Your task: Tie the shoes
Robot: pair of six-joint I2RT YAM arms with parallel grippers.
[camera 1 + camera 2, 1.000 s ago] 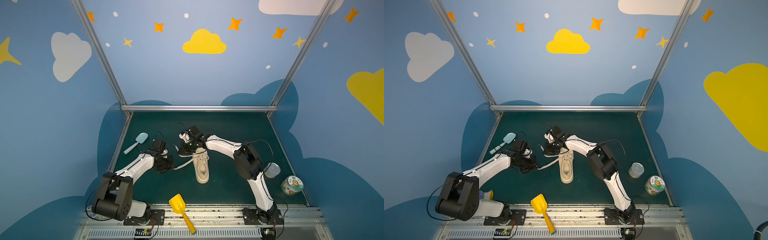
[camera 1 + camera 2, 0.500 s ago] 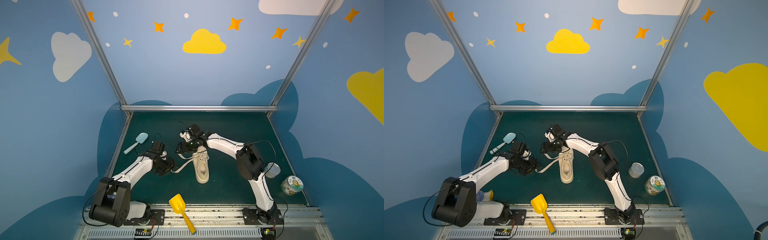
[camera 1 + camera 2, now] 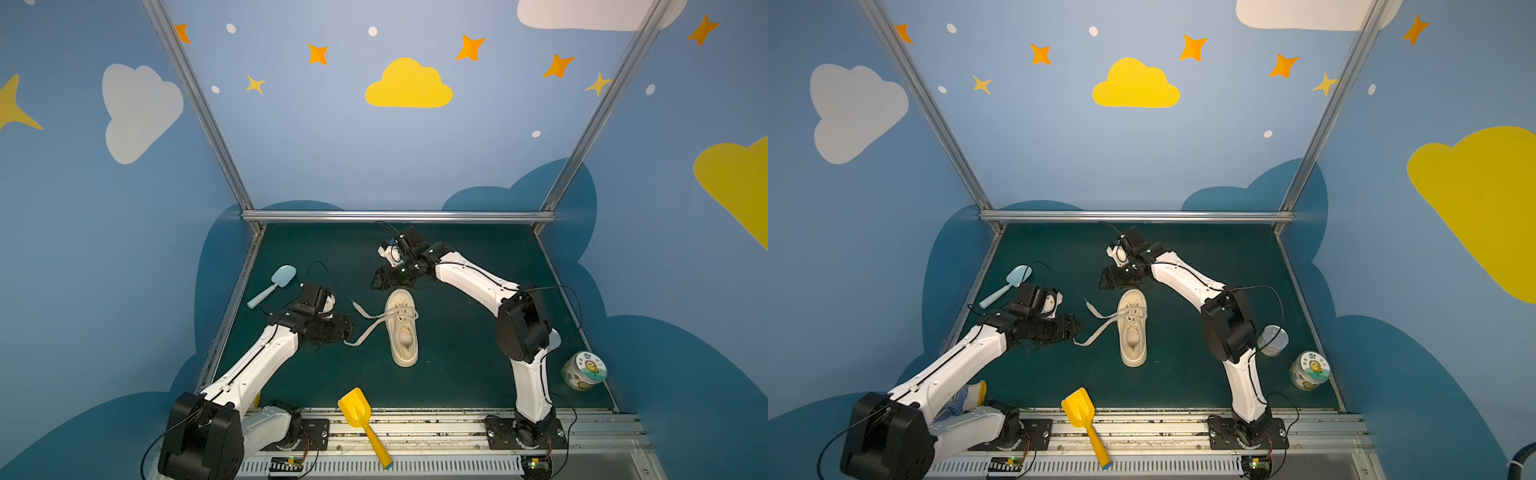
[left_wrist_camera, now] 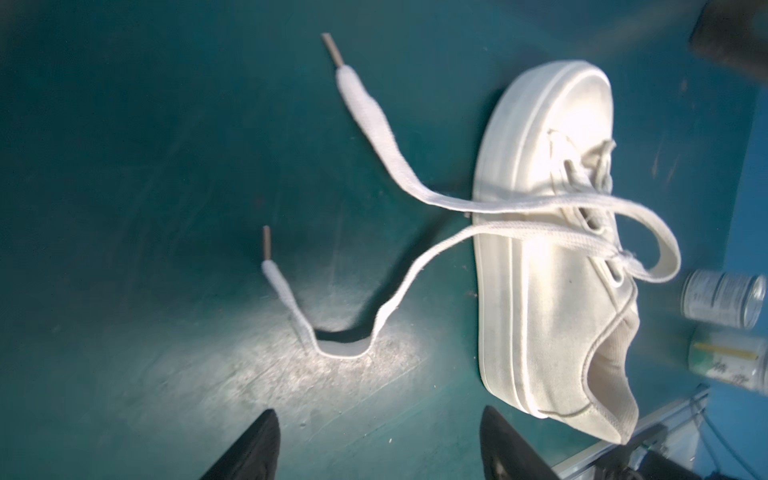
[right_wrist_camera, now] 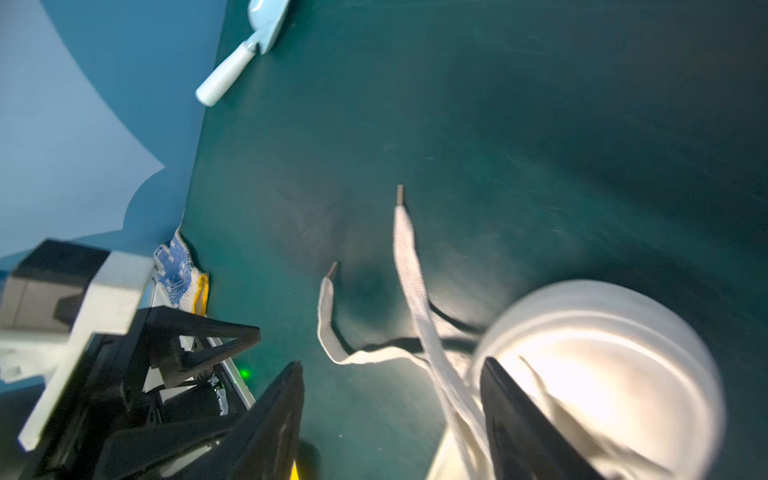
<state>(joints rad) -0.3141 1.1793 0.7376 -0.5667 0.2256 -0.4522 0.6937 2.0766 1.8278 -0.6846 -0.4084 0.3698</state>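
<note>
Since a second ago, the left pincer (image 3: 348,328) and the right pincer (image 3: 377,283) have been opened and the laces (image 5: 409,266) let go. Both loose lace ends are now laid on the green mat (image 3: 457,374), to the left of the sneaker (image 3: 401,328) in both top views. The left pincer is seen spread wide and empty, near the closer lace end but not touching it. The right pincer is likewise wide and empty, held just beyond the toe. The cream sneaker is set upright mid-mat, toe pointed toward the back wall, laces untied.
</note>
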